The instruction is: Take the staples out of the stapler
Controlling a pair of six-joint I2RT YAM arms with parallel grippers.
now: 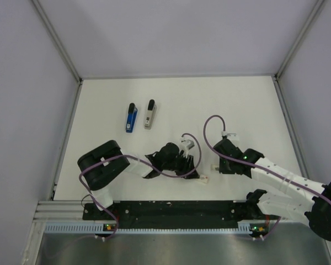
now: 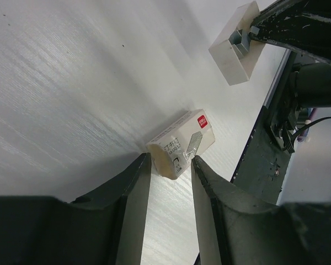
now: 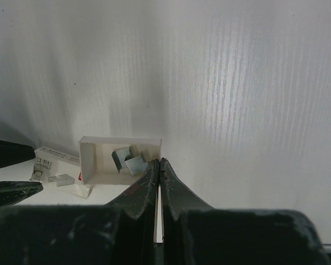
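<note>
Two closed staplers lie side by side at the back left of the table, one blue [image 1: 131,118] and one grey [image 1: 149,114], far from both grippers. My left gripper [image 1: 194,172] [image 2: 170,160] is open, its tips on either side of the end of a small white staple-box sleeve [image 2: 182,143] [image 1: 204,179] with a red label. My right gripper [image 1: 218,165] [image 3: 159,161] is shut on the side wall of the open white staple tray [image 3: 88,157] [image 2: 231,55], which holds loose blocks of staples [image 3: 127,161].
The sleeve also shows in the right wrist view [image 3: 55,165], left of the tray. The black base rail [image 1: 171,210] runs along the near edge. Grey walls enclose the white table [image 1: 209,105] on three sides.
</note>
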